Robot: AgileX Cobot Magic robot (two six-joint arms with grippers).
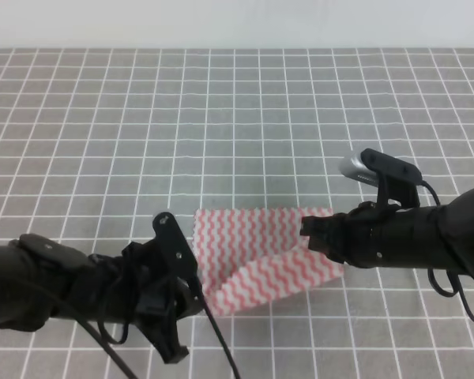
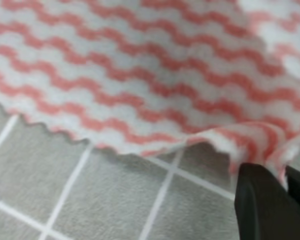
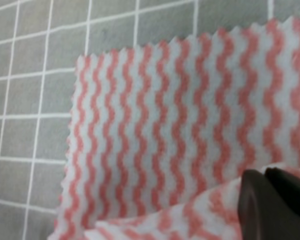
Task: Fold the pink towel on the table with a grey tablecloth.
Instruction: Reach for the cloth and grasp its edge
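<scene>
1. towel lies on the grey table, between both arms, its near edges lifted.
2. left gripper is clamped on a raised towel edge.
3. right gripper pinches another lifted fold.

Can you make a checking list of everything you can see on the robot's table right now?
Surface: grey tablecloth with thin white grid lines, flat.
Job's things: thin pink-and-white wavy-striped towel with jagged edges, partly lifted, near edge raised.
Clutter: nothing seen.
Grippers: left gripper pinches the towel's near corner; right gripper pinches another towel edge, a fold of cloth curling below it.
Cables: black cables trail from the left arm; another loops beside the right arm.
Surroundings: pale wall strip behind the table.
</scene>
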